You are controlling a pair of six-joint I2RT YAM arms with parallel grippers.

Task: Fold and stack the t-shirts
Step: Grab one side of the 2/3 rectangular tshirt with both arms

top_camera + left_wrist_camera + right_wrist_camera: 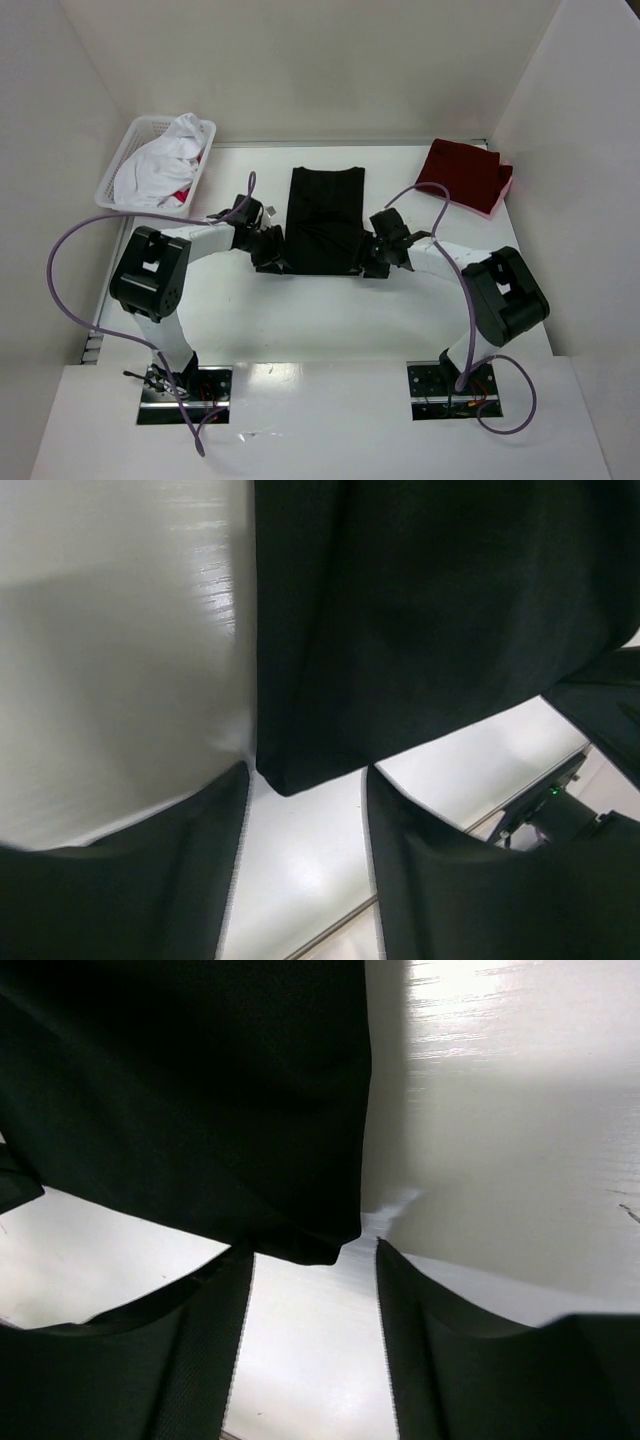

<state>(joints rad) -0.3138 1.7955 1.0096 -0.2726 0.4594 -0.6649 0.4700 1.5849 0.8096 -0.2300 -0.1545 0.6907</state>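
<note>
Left jaws fill the bottom of the left wrist view, spread wide and pinching nothing. One near corner of the black t-shirt (430, 630) lies flat on the table (120, 680) right at the mouth of the gap, just ahead of the tips; we can't tell if a tip touches the cloth. Right jaws are the same in their own wrist view: spread, empty, with the shirt's other near corner at the mouth of the gap. From above, the black shirt sits between the two sets of jaws as a narrow strip running away from them, so we judge the sleeves and sides are already folded in and the step in hand is the crosswise fold, hem toward collar. The next move calls for both sets of jaws to ease forward and down over their corners, press shut on every layer there, then lift together and carry the hem to the far end without dragging the strip askew. One corner slipping out would skew the fold. A dark red t-shirt (462, 175) lies folded well beyond the right jaws on their outer side, likely the stacking spot. White t-shirts (160, 170) sit heaped in a basket (118, 165) well beyond the left jaws on their outer side, not yet folded.
</note>
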